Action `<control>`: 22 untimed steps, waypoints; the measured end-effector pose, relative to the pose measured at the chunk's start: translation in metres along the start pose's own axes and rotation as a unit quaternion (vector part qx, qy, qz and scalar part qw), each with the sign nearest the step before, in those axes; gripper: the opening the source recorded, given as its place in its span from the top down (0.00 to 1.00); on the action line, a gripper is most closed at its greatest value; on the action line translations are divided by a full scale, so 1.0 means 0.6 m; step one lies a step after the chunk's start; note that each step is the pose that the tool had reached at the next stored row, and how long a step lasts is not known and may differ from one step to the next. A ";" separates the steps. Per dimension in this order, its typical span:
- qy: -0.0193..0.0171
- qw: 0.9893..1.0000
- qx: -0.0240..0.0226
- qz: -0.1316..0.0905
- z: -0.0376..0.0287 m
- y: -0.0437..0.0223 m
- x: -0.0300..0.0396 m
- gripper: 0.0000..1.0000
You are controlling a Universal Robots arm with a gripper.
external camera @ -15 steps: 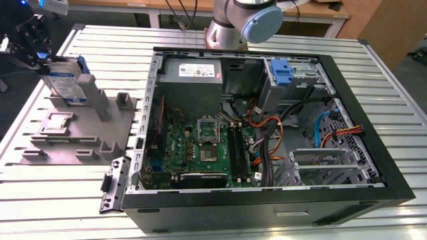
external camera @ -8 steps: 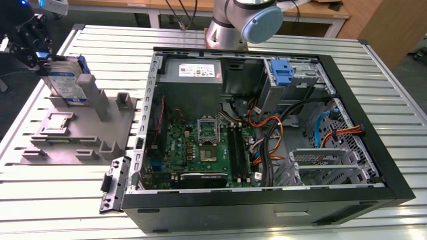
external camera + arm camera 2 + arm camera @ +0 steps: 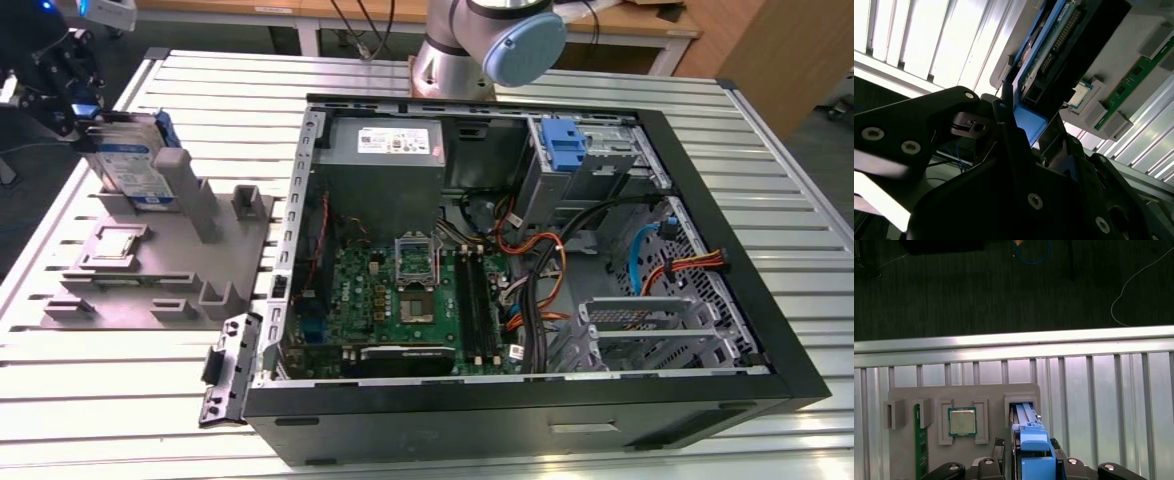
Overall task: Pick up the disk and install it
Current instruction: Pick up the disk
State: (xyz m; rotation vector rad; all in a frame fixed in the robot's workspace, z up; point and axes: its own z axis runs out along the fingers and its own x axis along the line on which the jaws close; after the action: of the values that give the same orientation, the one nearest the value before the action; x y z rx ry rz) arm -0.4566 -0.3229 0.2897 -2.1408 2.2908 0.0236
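The gripper (image 3: 1026, 443) was positioned astride the near end of the disk (image 3: 127, 165), with the blue bracket (image 3: 1035, 461) lying between its two sides in the first wrist view. The gripper was not clamped on the bracket but merely flanked it. The disk was seen standing on edge in a slot of the grey fixture (image 3: 147, 270). The fixture lay on the slatted worktop (image 3: 107, 400), towards the exterior view's left, beside the open computer case (image 3: 534, 405) and apart from it. A drive of this kind was judged to be rigid, dense for its size and sensitive to knocks. Its metal faces were judged smooth enough to slip. The circuit board on one face, shown in the second wrist view, was considered unsuitable for contact. A hold across the bracket's narrow sides was judged soundest, though the plastic could be expected to flex slightly under pressure.
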 end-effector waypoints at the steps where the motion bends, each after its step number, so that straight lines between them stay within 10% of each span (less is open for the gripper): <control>1: 0.000 1.000 0.000 0.000 0.000 0.000 0.000 0.54; 22: 0.000 1.000 0.000 0.000 0.001 0.001 0.000 0.63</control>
State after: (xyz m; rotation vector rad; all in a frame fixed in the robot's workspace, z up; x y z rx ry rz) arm -0.4569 -0.3229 0.2890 -2.1403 2.2903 0.0225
